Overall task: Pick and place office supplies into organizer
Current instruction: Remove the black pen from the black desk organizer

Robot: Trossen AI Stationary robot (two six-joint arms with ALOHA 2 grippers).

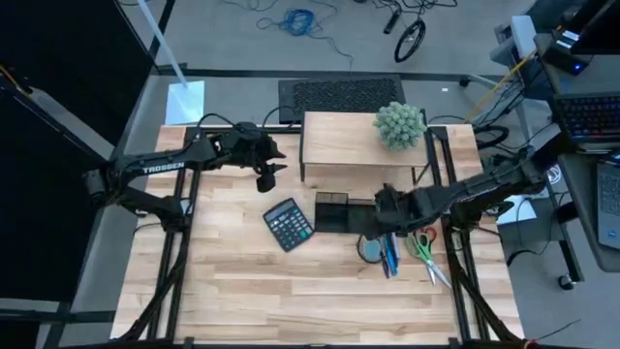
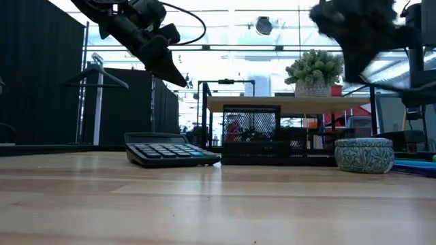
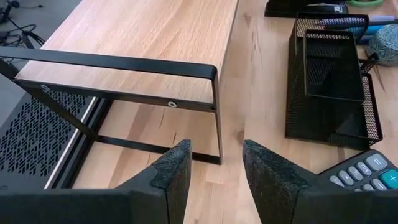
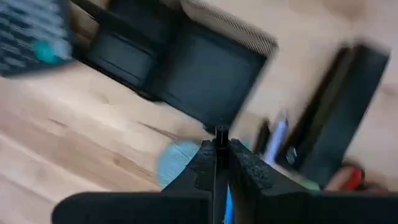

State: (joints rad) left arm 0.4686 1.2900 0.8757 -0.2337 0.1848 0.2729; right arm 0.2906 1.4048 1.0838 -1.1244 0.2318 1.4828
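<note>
My right gripper [image 1: 381, 221] hangs over the table's middle right, between the black mesh organizer [image 1: 339, 213] and the supplies, shut on a slim pen [image 4: 221, 134]. More blue and dark pens [image 1: 389, 258] and the scissors lie flat on the wood to its near right, and a blue-grey round pot stands to its near left. The low view shows this gripper [image 2: 361, 34] high above the table. My left gripper [image 1: 268, 177] hovers open at the far left, above the table [image 3: 214, 163], with nothing between its fingers. My right gripper pinches the slim pen between its two fingers. The pen runs along the fingers, and its dark end [image 4: 221, 132] sticks out just past the fingertips, with a blue stretch [image 4: 226, 208] showing farther back. The fingers point down at the table. The picture is blurred, so the rest of the pen cannot be told.
A black calculator [image 1: 289, 225] lies left of the organizer. Behind it a wooden shelf riser [image 1: 363, 141] carries a fuzzy green plant ball [image 1: 400, 124]. Bare wood stretches across the table's near half [image 1: 291, 301].
</note>
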